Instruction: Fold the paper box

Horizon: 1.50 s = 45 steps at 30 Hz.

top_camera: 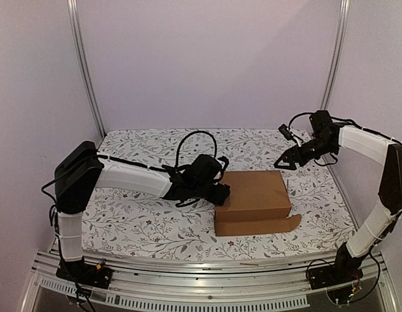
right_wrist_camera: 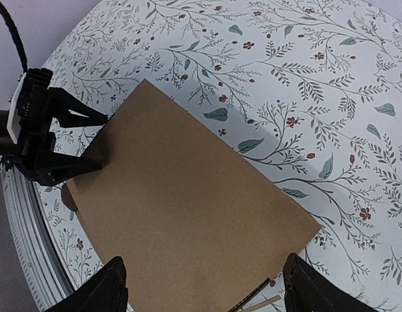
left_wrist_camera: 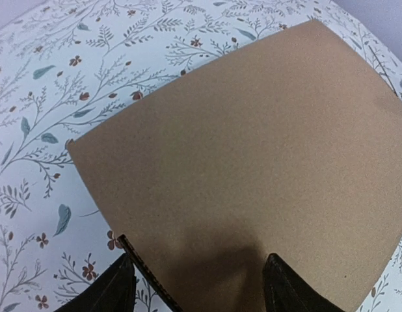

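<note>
Paper box (top_camera: 253, 192): lying closed mid-surface, nearer right edge, tab (top_camera: 293, 223) sticking out. Left tool (top_camera: 220, 193): gaping across left rim. Right tool (top_camera: 279, 164): hovering open. Seemingly finishing closure; next needing tab pressed in.

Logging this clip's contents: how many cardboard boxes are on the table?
1. The brown box sits on the flowered cloth, with the left claw at its left edge and the right claw in the air near its far right corner. None appears hidden.

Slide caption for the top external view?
Paper box, lid down, on floral table; left tool open at its left edge, right tool open near its far right corner.
</note>
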{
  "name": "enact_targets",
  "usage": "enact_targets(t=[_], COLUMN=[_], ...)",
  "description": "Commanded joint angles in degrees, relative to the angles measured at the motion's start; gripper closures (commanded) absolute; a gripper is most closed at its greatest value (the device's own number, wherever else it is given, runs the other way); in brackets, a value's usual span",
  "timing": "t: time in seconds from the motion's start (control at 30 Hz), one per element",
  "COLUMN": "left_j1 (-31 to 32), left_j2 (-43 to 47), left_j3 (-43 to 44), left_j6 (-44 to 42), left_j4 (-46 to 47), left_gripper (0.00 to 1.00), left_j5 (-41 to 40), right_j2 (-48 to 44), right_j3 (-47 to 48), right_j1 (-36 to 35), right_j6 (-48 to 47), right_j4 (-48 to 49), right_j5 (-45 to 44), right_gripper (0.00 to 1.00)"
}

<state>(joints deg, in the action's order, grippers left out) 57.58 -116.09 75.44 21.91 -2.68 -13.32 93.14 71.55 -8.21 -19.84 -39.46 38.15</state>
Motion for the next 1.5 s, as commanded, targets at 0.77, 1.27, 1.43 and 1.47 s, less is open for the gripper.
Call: enact_targets(t=[0.77,1.27,1.43,1.47], left_j1=[16.9,18.7,21.0,21.9], left_j2=[12.5,17.4,20.3,21.2], left_j3=[-6.9,-14.9,-19.5,-20.8], left_j6=[3.6,10.3,13.9,14.6], left_j4=[-5.0,-5.1,-6.9,-7.2], left_gripper=[0.34,0.35,0.35,0.35], left_j5=[-12.9,-15.5,-18.2,-19.1], right_j2=[22.5,14.4,9.9,8.1], right_j3=[18.8,7.0,2.8,1.8], right_j1=[-7.5,-5.6,-5.4,-5.4], right_j6=[-22.1,-7.8,-2.2,-2.2], right_j4=[-12.2,-21.1,-23.6,-23.6], right_j5=[-8.7,-13.7,-18.2,-19.2], right_gripper=[0.09,0.23,0.24,0.23])
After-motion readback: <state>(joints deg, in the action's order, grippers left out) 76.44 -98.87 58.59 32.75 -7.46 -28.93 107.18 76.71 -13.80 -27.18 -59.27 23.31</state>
